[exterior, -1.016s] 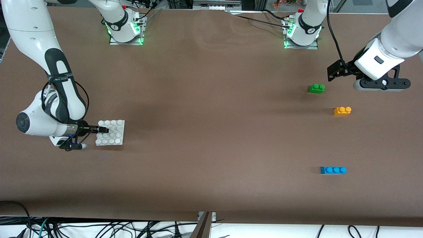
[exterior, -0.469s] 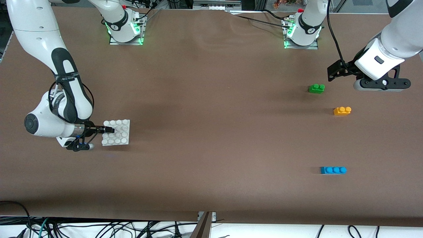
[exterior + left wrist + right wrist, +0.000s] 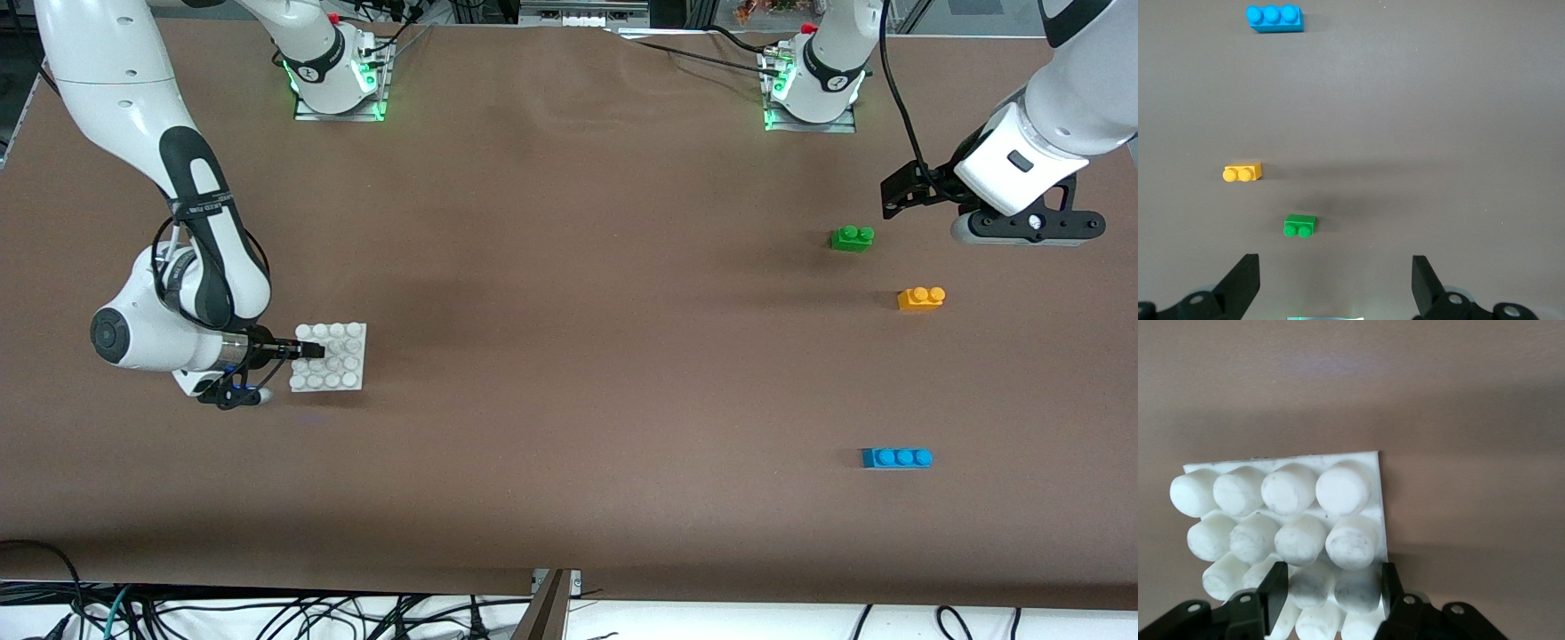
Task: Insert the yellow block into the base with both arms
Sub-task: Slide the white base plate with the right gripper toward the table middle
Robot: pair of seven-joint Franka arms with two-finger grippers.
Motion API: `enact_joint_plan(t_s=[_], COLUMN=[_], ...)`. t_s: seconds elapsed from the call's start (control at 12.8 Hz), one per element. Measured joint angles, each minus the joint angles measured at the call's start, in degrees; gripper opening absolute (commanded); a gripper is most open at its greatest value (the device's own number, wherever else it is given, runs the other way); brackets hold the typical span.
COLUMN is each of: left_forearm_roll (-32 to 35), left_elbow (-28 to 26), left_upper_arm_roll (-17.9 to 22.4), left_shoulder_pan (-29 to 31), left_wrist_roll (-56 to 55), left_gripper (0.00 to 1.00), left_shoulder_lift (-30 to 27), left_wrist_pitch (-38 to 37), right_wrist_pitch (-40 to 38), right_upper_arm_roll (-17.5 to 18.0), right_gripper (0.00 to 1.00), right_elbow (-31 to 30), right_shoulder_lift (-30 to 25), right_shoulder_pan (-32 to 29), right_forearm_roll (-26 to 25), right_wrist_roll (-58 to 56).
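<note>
Toward the right arm's end of the table, the right gripper (image 3: 307, 349) reaches in low and steeply downward, clamped on studs of the flat white studded plastic base (image 3: 342, 373); the left gripper (image 3: 1335, 283) hangs spread wide, empty, near the small orange-yellow two-stud plastic block (image 3: 920, 299) lying toward the left arm's end.
</note>
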Motion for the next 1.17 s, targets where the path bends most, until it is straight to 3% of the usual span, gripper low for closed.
enact_joint_plan(t_s=[1.17], left_forearm_roll=[0.0], left_elbow=[0.0], left_upper_arm_roll=[0.1], left_shoulder_pan=[0.2], left_wrist_roll=[0.0], left_gripper=[1.0], left_shoulder_lift=[0.0], left_wrist_pitch=[0.0], right_wrist_pitch=[1.0], right_upper_arm_roll=[0.3], right_gripper=[0.61], right_elbow=[1.3], right_shoulder_lift=[0.6], right_shoulder_pan=[8.0], right_forearm_roll=[0.3], right_wrist_roll=[9.1])
